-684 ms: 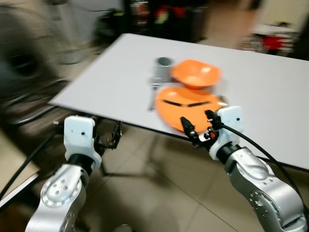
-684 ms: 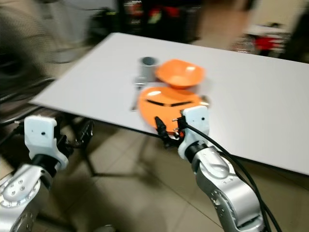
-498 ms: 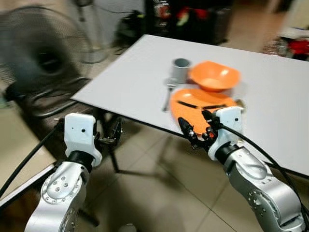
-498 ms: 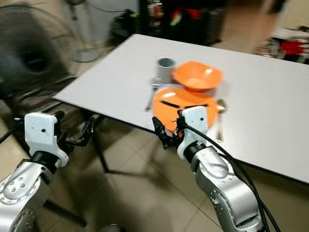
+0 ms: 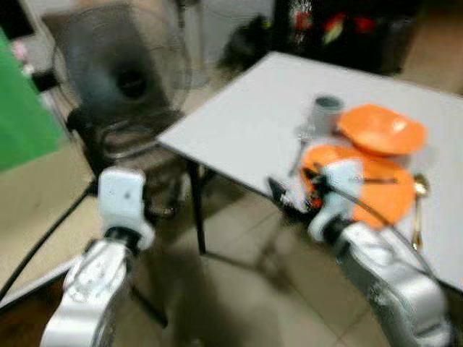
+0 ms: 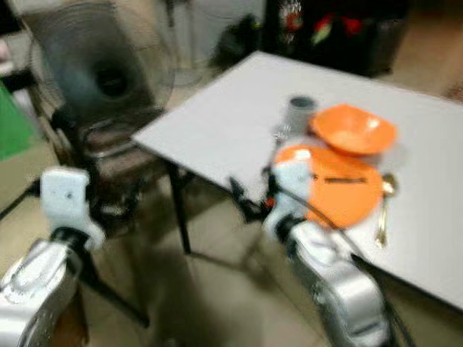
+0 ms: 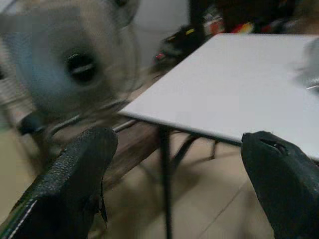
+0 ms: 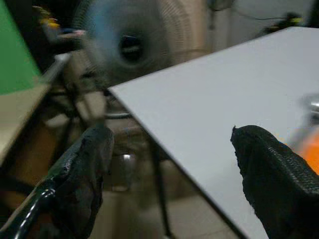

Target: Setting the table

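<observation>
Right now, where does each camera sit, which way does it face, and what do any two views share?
Left eye view: on the head, looking forward and down at the white table with orange plate; both silver arms show.
Right eye view: same scene, with orange bowl and fan.
Left wrist view: along the open left gripper, toward the table corner.
Right wrist view: along the open right gripper.
Shared: table and fan.
</observation>
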You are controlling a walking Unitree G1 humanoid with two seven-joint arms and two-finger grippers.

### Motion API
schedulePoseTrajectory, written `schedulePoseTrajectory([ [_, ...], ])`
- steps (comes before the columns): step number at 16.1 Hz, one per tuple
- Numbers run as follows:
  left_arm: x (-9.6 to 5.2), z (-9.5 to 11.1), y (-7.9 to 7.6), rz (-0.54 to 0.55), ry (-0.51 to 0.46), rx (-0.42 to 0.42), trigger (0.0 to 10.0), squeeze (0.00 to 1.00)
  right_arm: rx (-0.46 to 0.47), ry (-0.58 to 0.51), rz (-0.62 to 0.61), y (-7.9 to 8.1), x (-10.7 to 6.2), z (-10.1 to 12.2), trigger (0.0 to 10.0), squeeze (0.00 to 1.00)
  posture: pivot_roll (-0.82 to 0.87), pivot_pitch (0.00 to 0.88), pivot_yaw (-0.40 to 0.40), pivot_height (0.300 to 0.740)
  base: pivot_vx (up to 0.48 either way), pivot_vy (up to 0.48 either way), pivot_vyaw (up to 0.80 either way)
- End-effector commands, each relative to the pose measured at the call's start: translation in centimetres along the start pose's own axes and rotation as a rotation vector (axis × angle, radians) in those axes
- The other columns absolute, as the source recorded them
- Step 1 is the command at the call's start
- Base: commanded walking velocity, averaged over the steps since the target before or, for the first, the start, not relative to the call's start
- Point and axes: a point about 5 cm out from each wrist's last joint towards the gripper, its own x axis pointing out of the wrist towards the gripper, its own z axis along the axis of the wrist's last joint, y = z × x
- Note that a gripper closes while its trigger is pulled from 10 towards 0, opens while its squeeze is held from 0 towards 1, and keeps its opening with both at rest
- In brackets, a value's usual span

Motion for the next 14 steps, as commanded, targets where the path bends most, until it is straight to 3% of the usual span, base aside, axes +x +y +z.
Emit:
schedulePoseTrajectory([
  [1,0.2,0.4,-0.2,-0.001,-0.022,0.001,10.0,0.0,-0.022,-0.026,-0.035,-0.7,0.1,0.5,10.0,0.0,-0.05,0.0,0.033,0.74,0.0,0.0,0.8],
  [4,1.2,0.7,0.3,0.004,-0.04,0.006,10.0,0.0,-0.013,-0.032,-0.064,-1.5,0.1,0.6,10.0,0.0,-0.06,0.0,0.036,0.74,0.0,0.0,0.8],
  [9,0.3,0.3,0.4,0.002,-0.02,0.025,10.0,0.0,-0.009,-0.001,-0.078,-1.8,0.3,-0.8,10.0,0.0,-0.04,0.0,0.064,0.74,0.0,0.0,0.8],
  [10,0.4,0.1,0.6,0.02,-0.013,-0.034,10.0,0.0,-0.034,0.0,-0.064,-1.8,0.2,-0.8,10.0,0.0,-0.05,0.0,0.072,0.74,0.0,0.0,0.8],
  [11,0.4,0.1,0.6,0.02,-0.013,-0.034,10.0,0.0,-0.034,0.0,-0.064,-1.8,0.2,-0.8,10.0,0.0,-0.05,0.0,0.072,0.74,0.0,0.0,0.8],
  [14,0.3,-0.2,0.3,0.003,-0.015,0.036,10.0,0.0,-0.022,0.018,-0.055,-2.1,0.1,-1.3,10.0,0.0,-0.01,0.0,0.032,0.74,0.0,0.0,0.8],
])
